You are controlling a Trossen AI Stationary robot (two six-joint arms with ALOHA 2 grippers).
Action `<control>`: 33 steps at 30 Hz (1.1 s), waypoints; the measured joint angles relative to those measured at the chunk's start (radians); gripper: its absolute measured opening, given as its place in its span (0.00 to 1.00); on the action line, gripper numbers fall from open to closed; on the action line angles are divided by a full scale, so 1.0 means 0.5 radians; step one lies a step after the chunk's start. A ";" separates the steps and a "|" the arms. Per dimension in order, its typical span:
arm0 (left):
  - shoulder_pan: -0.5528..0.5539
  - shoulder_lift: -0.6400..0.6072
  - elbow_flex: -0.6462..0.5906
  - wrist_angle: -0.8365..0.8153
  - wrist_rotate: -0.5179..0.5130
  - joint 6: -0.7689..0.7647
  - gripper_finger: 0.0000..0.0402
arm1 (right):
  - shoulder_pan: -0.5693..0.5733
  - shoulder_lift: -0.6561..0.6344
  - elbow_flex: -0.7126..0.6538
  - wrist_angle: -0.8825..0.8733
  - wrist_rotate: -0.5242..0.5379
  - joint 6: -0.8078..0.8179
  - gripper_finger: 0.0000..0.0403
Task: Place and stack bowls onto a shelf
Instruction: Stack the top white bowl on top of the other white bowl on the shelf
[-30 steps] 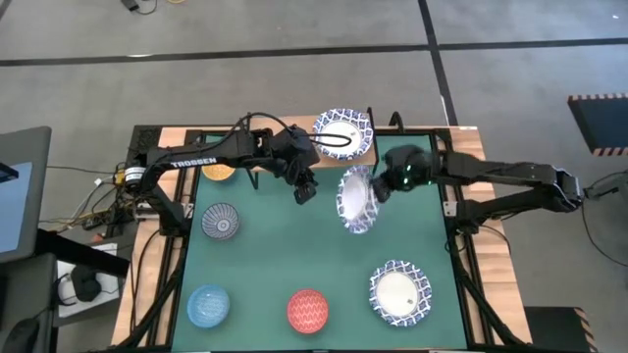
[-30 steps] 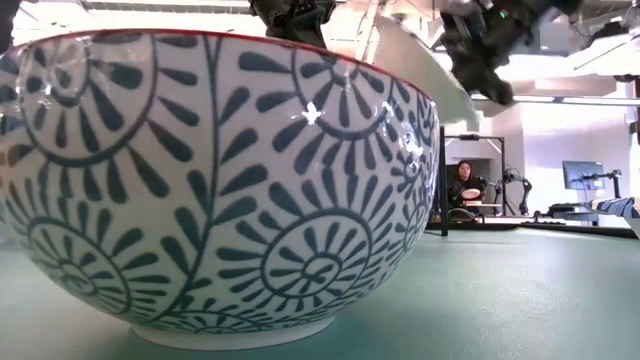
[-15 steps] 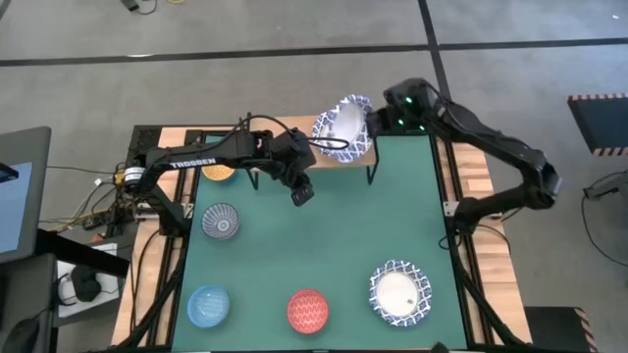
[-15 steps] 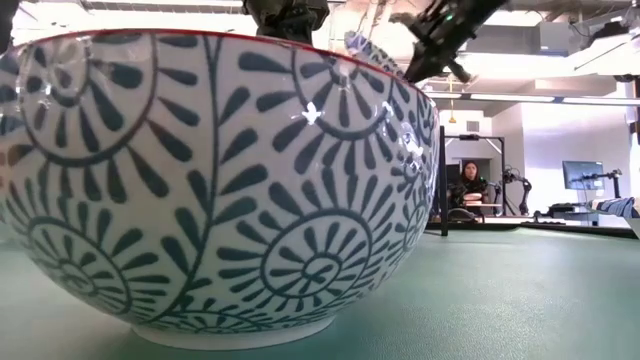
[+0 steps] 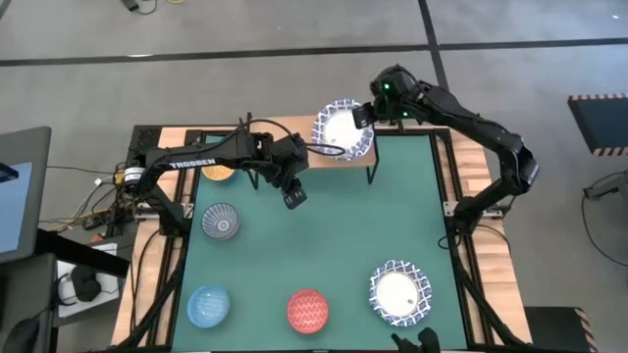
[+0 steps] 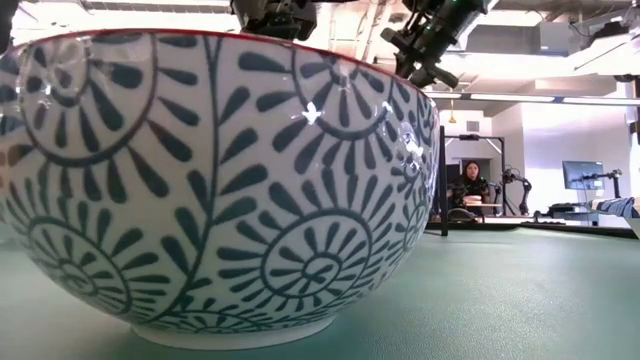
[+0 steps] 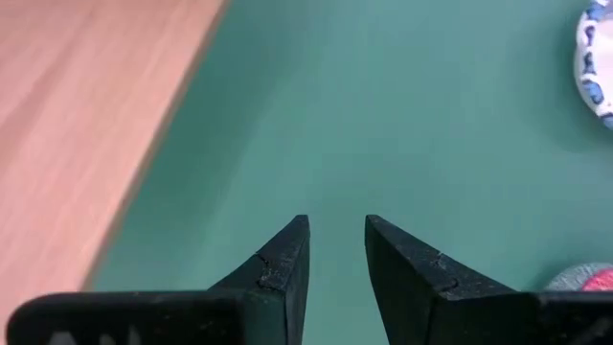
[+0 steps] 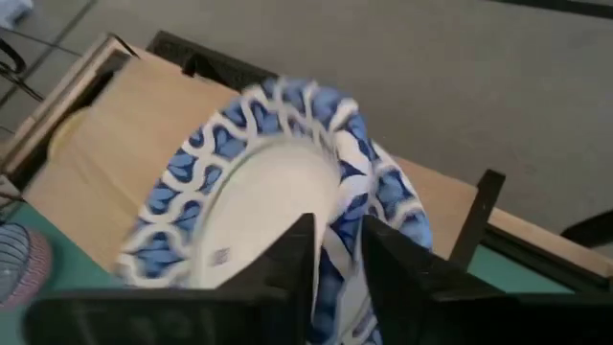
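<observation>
My right gripper (image 5: 361, 116) is opening on a wide white bowl with a blue lattice rim (image 5: 342, 130), over the right end of the light-wood shelf (image 8: 115, 144) at the table's far edge. My left gripper (image 5: 292, 197) hangs open and empty over the green table, near the shelf. A yellow-orange bowl (image 5: 218, 173) sits partly hidden under the left arm. On the table stand a grey-patterned bowl (image 5: 221, 222), a light blue bowl (image 5: 208, 305), a red bowl (image 5: 308, 311) and another white lattice-rimmed bowl (image 5: 399, 293). My right gripper straddles the white bowl's rim (image 8: 337, 222) on the side toward the table's right edge, with one finger on the white inside and one on the blue outside. The fingers come slanting down from the far right. The bowl is tilted over the shelf. Whether it touches anything beneath, I cannot tell.
The grey-patterned bowl (image 6: 200, 180) fills most of the low view. The shelf's black leg (image 5: 373, 173) stands just right of the bowl at my right gripper. Open green table lies between the shelf and the front row of bowls. A person sits far behind the table (image 6: 465, 185).
My right gripper has carried the white bowl from over the table's middle up and toward the far edge, ending over the shelf. The bowl has turned from steeply on edge to nearer level. My left gripper has drawn back a little toward the table's left and near side.
</observation>
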 joint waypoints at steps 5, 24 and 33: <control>-0.004 -0.001 0.000 0.012 0.000 0.007 0.22 | -0.028 -0.043 0.018 -0.007 0.000 -0.011 0.48; -0.006 -0.002 -0.001 0.182 -0.088 0.032 0.22 | 0.113 -0.102 -0.296 -0.160 -0.129 -0.045 0.52; -0.053 -0.002 -0.001 0.181 -0.085 -0.004 0.22 | 0.071 -0.195 -0.354 -0.091 -0.108 -0.031 0.50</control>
